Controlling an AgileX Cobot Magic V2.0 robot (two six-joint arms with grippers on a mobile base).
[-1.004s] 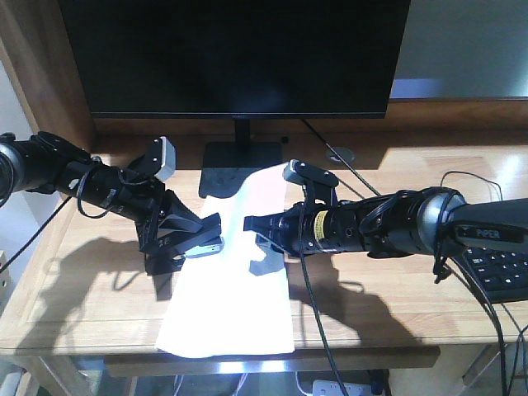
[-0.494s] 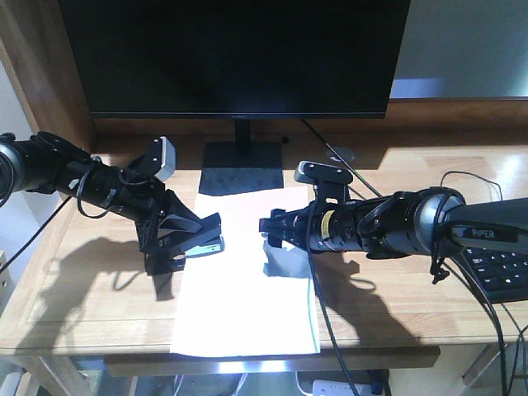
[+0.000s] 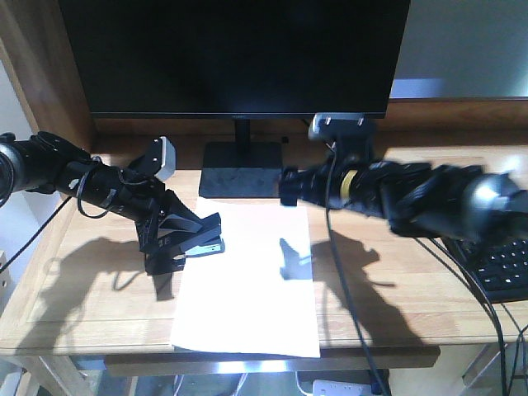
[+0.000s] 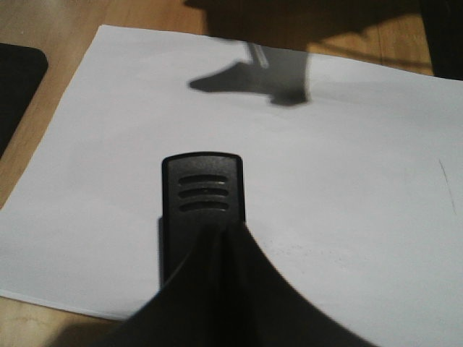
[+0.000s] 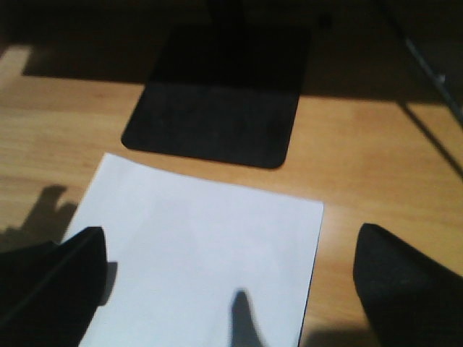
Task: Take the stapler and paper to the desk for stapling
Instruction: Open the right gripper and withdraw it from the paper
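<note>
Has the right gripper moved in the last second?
Yes. The right gripper has pulled off the paper, back and up toward the monitor base.

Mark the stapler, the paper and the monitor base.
stapler (image 4: 202, 199): left wrist view, ribbed black top.
paper (image 3: 246, 289): front view, sheet's middle.
monitor base (image 5: 217, 101): right wrist view, plate's centre.

Lying flat on the light wooden counter (image 3: 388, 280), near end reaching the front edge around its middle: the paper (image 3: 247, 280), plain white, long side running front to back. Gripped in the left end effector (image 3: 194, 241), nose over the paper's left edge: the stapler (image 3: 206, 244), small, black, three ribs across its top. Contact with the sheet not discernible.
</note>
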